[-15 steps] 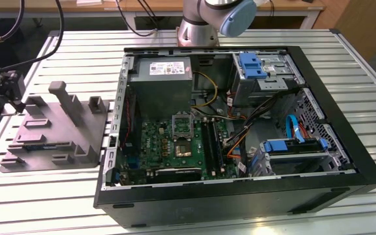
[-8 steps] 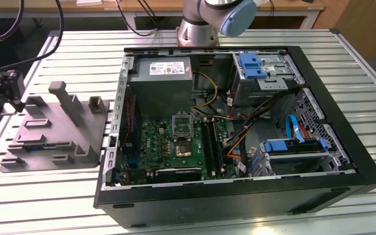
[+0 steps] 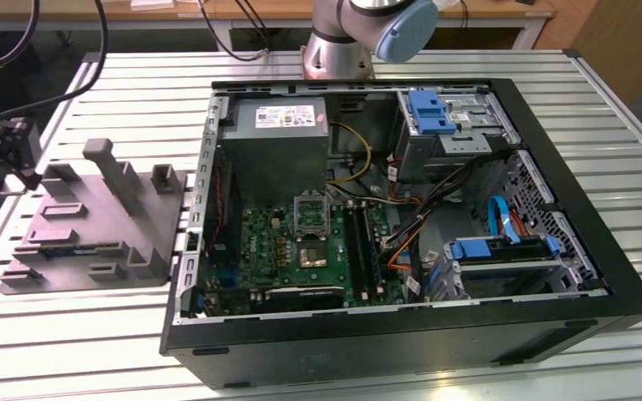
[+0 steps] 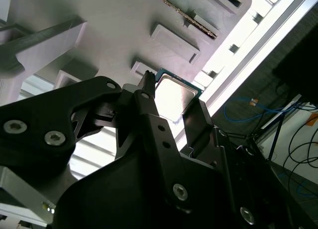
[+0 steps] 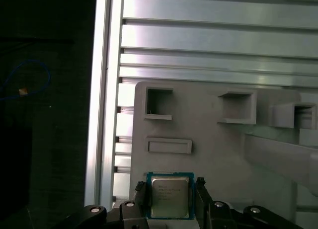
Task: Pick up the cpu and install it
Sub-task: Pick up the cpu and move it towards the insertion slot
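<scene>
The cpu [image 5: 170, 196] is a small flat square with a pale metal top and a green rim. It sits between my gripper's two dark fingers [image 5: 140, 190] in both wrist views, with a finger against each side edge. My gripper [image 5: 170, 187] is shut on the cpu [image 4: 174, 96] over a corner of the grey-purple fixture [image 5: 218, 144]. In the exterior view the gripper [image 3: 14, 163] hangs at the far left, by the fixture's [image 3: 87, 230] left edge. The motherboard socket [image 3: 312, 251] lies inside the open computer case [image 3: 410, 334] with its metal frame [image 3: 310, 209] raised.
The fixture carries several raised blocks and pockets [image 3: 120, 180]. A grey power supply box [image 3: 282, 146], blue drive brackets [image 3: 430, 113] and loose cables [image 3: 410, 221] crowd the case. The slatted aluminium table [image 3: 64, 351] runs around both; its edge rail [image 5: 104, 114] is close to the gripper.
</scene>
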### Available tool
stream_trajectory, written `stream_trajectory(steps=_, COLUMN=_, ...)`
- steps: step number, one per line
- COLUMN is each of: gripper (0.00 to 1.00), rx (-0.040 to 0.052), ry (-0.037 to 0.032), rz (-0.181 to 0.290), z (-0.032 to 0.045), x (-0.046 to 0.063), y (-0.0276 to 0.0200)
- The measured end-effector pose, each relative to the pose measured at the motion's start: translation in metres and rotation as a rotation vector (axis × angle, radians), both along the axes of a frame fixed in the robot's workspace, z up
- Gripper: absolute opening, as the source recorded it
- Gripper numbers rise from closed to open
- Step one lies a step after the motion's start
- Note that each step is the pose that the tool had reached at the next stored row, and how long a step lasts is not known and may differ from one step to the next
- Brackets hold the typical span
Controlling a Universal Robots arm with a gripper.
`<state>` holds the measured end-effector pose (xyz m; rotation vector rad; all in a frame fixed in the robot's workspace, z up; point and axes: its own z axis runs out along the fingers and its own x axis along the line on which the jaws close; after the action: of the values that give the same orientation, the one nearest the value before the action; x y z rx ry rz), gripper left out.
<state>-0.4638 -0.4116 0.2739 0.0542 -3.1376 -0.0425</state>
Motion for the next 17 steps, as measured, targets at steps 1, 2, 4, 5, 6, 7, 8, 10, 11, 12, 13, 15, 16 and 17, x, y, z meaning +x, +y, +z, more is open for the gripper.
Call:
stream_trajectory(steps=1, gripper=0.47, rx=0.0001, ry=0.0000, rz=0.000, z=0.0004, x=0.0000, y=0.0000)
stream_trajectory(steps=2, gripper=0.47, rx=0.0000, ry=0.0000, rz=0.000, z=0.0009, x=0.0000, y=0.0000)
stream_trajectory(steps=4, gripper=0.47, rx=0.0001, ry=-0.0002, rz=0.000, z=0.0014, x=0.0000, y=0.0000)
stream_trajectory(steps=5, gripper=0.47, rx=0.0001, ry=-0.0002, rz=0.000, z=0.0017, x=0.0000, y=0.0000)
stream_trajectory(steps=6, gripper=0.47, rx=0.0000, ry=-0.0001, rz=0.000, z=0.0019, x=0.0000, y=0.0000)
stream_trajectory(steps=7, gripper=0.47, rx=0.0000, ry=0.0000, rz=0.000, z=0.0021, x=0.0000, y=0.0000)
stream_trajectory(steps=8, gripper=0.47, rx=0.0000, ry=-0.0002, rz=0.000, z=0.0022, x=0.0000, y=0.0000)
stream_trajectory(steps=10, gripper=0.47, rx=0.0000, ry=-0.0001, rz=0.000, z=0.0025, x=0.0000, y=0.0000)
stream_trajectory(steps=11, gripper=0.47, rx=0.0000, ry=-0.0001, rz=0.000, z=0.0027, x=0.0000, y=0.0000)
stream_trajectory(steps=12, gripper=0.47, rx=0.0000, ry=-0.0001, rz=0.000, z=0.0028, x=0.0000, y=0.0000)
stream_trajectory(steps=13, gripper=0.47, rx=-0.0001, ry=0.0000, rz=0.000, z=0.0031, x=0.0000, y=0.0000)
stream_trajectory(steps=15, gripper=0.47, rx=-0.0002, ry=0.0004, rz=0.000, z=0.0043, x=0.0000, y=0.0000)
stream_trajectory(steps=16, gripper=0.47, rx=-0.0001, ry=0.0001, rz=0.000, z=0.0047, x=0.0000, y=0.0000)
stream_trajectory(steps=17, gripper=0.47, rx=0.0000, ry=0.0000, rz=0.000, z=0.0053, x=0.0000, y=0.0000)
